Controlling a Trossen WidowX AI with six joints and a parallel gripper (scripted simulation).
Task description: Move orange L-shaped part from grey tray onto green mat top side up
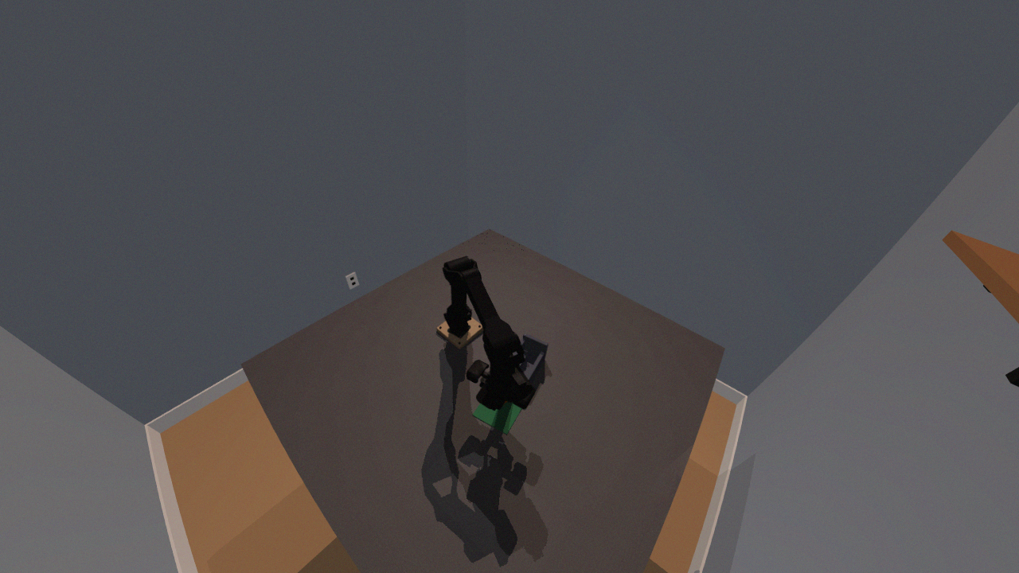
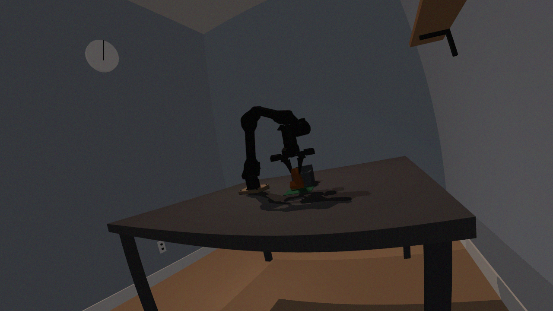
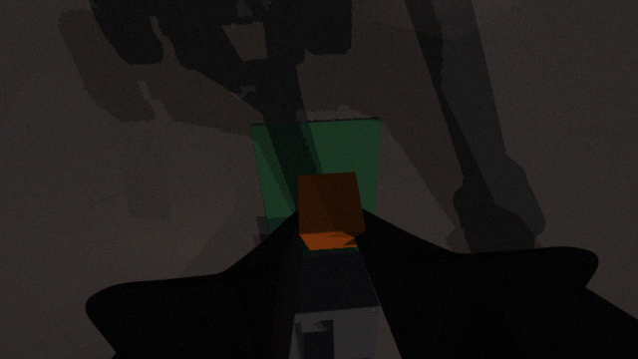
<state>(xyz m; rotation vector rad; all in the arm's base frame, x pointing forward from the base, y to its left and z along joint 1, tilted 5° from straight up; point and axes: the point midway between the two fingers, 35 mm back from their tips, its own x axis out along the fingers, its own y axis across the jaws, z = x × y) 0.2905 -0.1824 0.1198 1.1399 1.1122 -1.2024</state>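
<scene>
My gripper is shut on the upper end of the orange L-shaped part. The part hangs steeply, long arm near upright and leaning a little, with its L-shaped end down over the green mat. Its lower end is very low over the mat; I cannot tell whether it touches. The grey tray stands right beside the mat, and the part is out of its pocket. In the top view the arm hides the part and the fingertips.
The tray's raised walls stand close to the held part. The arm's base plate is on the brown table, off to the side of the tray and mat. Dark arm shadows fall across the mat and table.
</scene>
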